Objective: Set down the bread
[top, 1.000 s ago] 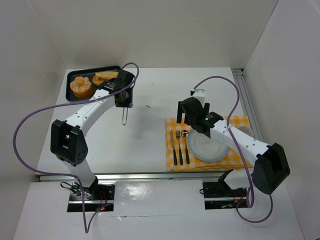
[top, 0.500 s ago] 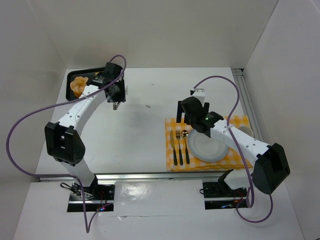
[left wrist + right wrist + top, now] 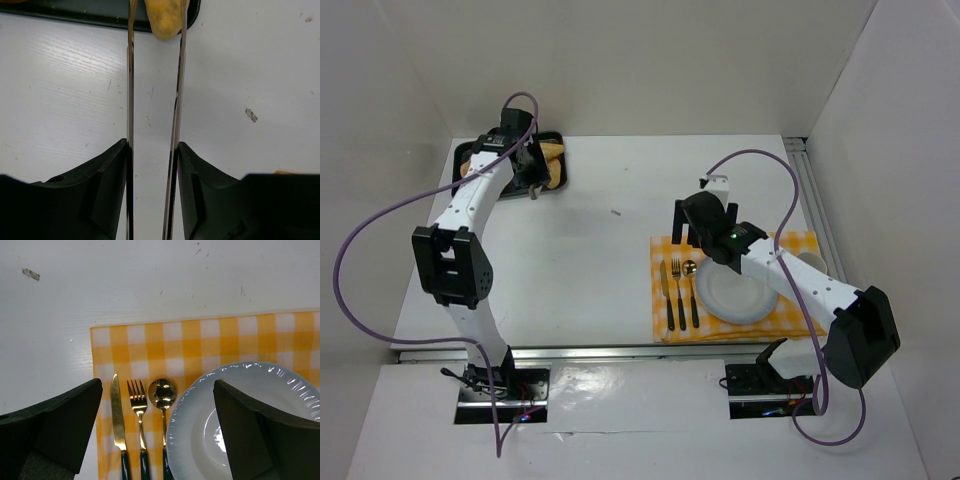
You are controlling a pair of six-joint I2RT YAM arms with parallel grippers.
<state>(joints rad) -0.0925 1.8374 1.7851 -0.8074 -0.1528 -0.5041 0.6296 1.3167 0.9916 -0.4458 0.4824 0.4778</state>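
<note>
Early stage: the left end effector [image 3: 156, 15], narrowly parted, holds metal tongs whose arms straddle the bread [image 3: 166, 22] lying on its black tray [image 3: 75, 12], not yet lifted. The right end effector [image 3: 157, 432] hovers wide above the plate [image 3: 240, 430].

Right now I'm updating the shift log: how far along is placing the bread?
Done: the plate and cutlery are laid on the checked cloth. In hand: the left gripper, part open, holds tongs whose arms frame one end of the bread, which lies on the black tray. Left: close on it, lift, and probably carry it to the plate.
</note>
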